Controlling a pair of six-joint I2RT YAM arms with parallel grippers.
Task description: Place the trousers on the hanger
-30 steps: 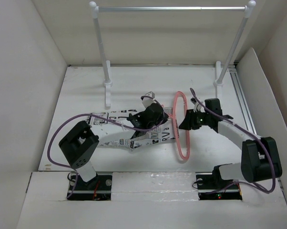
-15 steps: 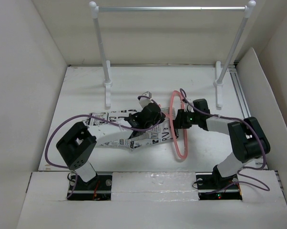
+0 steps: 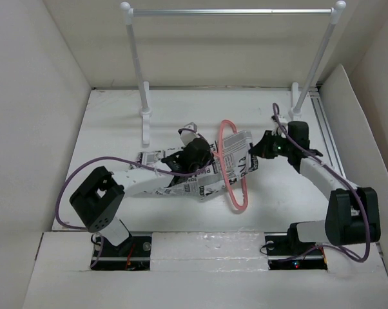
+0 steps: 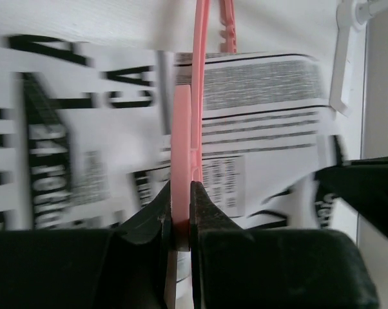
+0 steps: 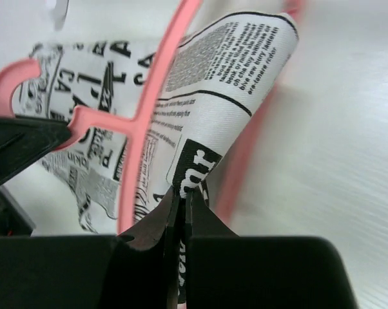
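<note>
Blurry print on near trousers [image 4: 58, 148]

Soft matt printed cloth trousers [image 5: 207, 84], smooth pink plastic hanger [image 4: 183, 141]

Left arm [image 3: 97, 206], right arm [image 3: 349, 212]: black joint housings, white links, a purple cable [image 3: 65, 193] looped along each. Black bases [image 3: 120, 250]. Left end effector [image 4: 181, 190] and right end effector [image 5: 183, 193]: matte black fingers.

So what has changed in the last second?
The right fingers closed on the trousers' end and pulled it rightward through the hanger; the hanger shifted a little left. The left fingers stayed shut on the hanger; the rail did not move.
</note>
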